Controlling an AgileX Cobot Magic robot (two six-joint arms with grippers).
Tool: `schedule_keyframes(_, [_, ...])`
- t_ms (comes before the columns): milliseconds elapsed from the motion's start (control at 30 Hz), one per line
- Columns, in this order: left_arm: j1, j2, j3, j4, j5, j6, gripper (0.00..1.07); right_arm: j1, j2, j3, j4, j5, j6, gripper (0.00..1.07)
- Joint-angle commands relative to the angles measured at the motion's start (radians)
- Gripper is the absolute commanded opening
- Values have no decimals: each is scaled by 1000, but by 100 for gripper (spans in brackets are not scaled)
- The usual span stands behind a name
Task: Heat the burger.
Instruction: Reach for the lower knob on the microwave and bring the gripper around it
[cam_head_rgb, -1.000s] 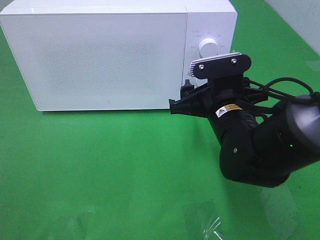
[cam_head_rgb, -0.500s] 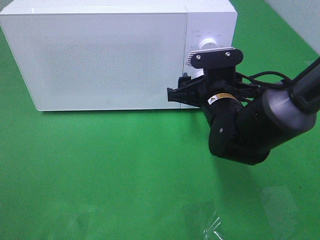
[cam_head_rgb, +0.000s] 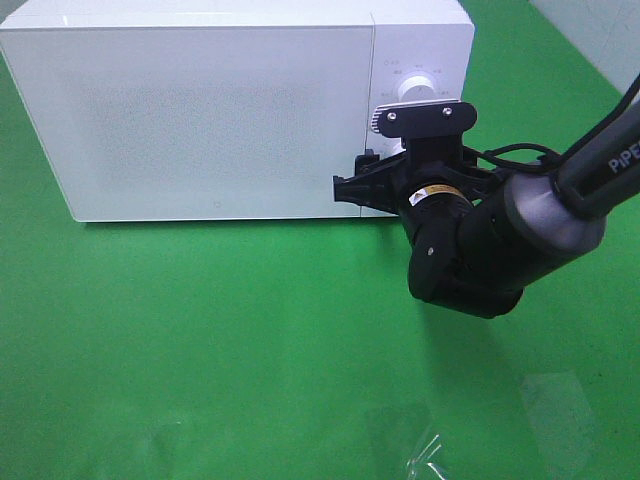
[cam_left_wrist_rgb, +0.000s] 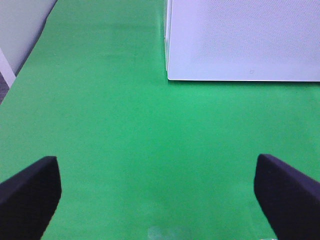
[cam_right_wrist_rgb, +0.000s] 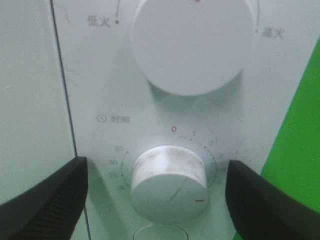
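A: Which container is here, and what is inside it?

B: Only the white box-shaped microwave oven (cam_head_rgb: 220, 110), standing on the green cloth-covered table (cam_head_rgb: 200, 350). Its flat white door (cam_head_rgb: 200, 190) is shut, and the dotted window is milky, so the inside does not show.

A: Then where is the burger?

B: I cannot tell. No view shows it, so I cannot place it against either gripper.

A: What else is hard to read?

B: In the high view the black right arm (cam_head_rgb: 500, 250) covers the lower control panel. At the near table edge lies a clear crinkled scrap (cam_head_rgb: 428, 462); what it is, I cannot say.

A: And the grippers?

B: The right gripper (cam_right_wrist_rgb: 157, 195) is spread wide just before the panel. Its black fingers (cam_right_wrist_rgb: 45, 200) stand on both sides of the small round white timer knob (cam_right_wrist_rgb: 167, 182) without touching it. The large round white knob (cam_right_wrist_rgb: 192, 45) is above. The left gripper (cam_left_wrist_rgb: 157, 195) is also spread, grasps nothing, and hangs over bare green cloth near the oven's front corner.
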Motion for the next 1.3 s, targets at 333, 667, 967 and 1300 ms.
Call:
schedule_keyframes(333, [4,-21,3,-5,-8,-2,98,-28,-1,-8,-12,-27,10,64])
schedule_keyframes(667, [4,-21,3,-5,-8,-2,98,-28,-1,-8,-11,-29,10,12])
schedule_keyframes(967, [4,-21,3,-5,-8,-2,98,-28,-1,-8,-31,-30,11,1])
schedule_keyframes(1300, [4,-21,3,-5,-8,-2,98,-27,-1,-8,-138,-30,350,1])
